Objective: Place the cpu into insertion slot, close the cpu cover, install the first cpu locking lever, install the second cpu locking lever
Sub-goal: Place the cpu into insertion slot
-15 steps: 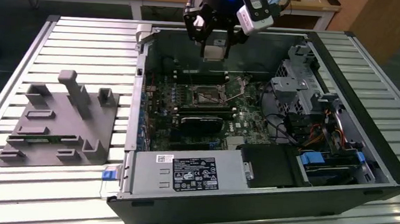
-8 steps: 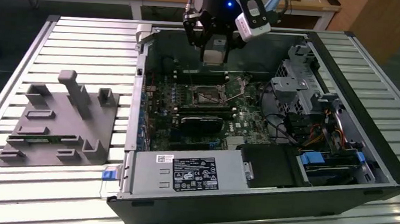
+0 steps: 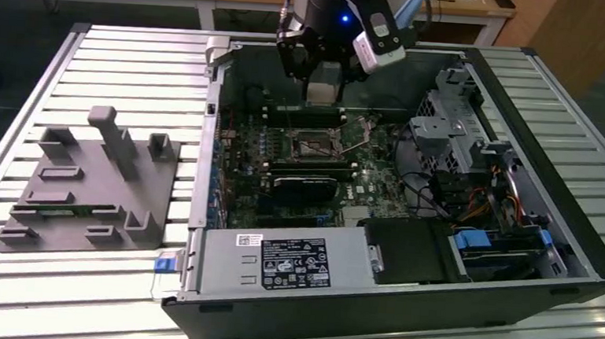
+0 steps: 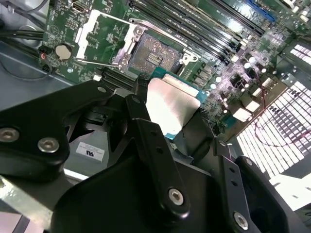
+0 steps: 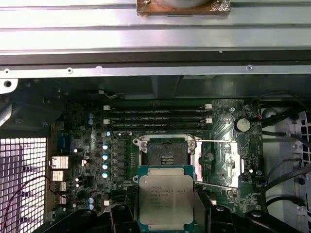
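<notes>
**CPU in grasp above open socket: placement step not yet done**

1. My gripper (image 5: 166,217) is clenched on the cpu (image 5: 166,198). One finger bears on each of two opposite edges, and the silvery-grey top faces the first wrist view. In the second wrist view the chip sits tilted between the fingers (image 4: 146,126).

2. The insertion slot (image 5: 166,156) lies just beyond the chip's far edge. Its dark centre is bare, so nothing is seated in it. The chip hangs above the board, apart from the socket.

3. The cpu cover (image 5: 234,165) is swung open and stands raised at an angle beside the socket, which leaves the slot unobstructed.

4. The long memory sticks (image 5: 158,119) lie farther on, and past them is the wall of the computer case (image 5: 155,73).

Finding: the first step, placing the chip, is in hand. The cover and both levers are untouched.

Requirement, as I judge it: the chip must be squared to the socket rim, levelled, and lowered flat without scraping. A skewed descent would risk the contacts.
</notes>
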`<state>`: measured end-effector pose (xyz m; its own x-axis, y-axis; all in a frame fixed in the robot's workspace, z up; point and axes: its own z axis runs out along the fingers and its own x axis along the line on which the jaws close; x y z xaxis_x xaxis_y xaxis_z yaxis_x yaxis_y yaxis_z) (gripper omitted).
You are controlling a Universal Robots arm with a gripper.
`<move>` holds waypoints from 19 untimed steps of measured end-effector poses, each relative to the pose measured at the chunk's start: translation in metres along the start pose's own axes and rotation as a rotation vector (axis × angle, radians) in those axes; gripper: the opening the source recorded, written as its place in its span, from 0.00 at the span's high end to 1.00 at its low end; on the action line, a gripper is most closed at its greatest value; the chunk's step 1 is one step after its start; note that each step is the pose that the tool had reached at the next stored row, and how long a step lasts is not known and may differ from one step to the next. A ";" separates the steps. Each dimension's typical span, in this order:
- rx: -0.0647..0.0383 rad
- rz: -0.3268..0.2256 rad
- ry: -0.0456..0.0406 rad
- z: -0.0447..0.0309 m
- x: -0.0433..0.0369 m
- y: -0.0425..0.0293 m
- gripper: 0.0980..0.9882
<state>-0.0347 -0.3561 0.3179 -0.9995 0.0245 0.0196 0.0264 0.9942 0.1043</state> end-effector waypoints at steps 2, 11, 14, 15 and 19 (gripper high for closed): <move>0.001 0.000 0.0000 0.0033 -0.0001 -0.0004 0.51; 0.003 0.000 -0.0001 0.0173 -0.0003 -0.0018 0.51; 0.004 0.000 -0.0001 0.0220 -0.0005 -0.0023 0.51; 0.004 0.000 -0.0001 0.0235 -0.0005 -0.0024 0.51; 0.004 0.000 -0.0001 0.0297 -0.0006 -0.0031 0.51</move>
<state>-0.0346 -0.3561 0.2880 -0.9995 0.0245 0.0195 0.0264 0.9946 0.1001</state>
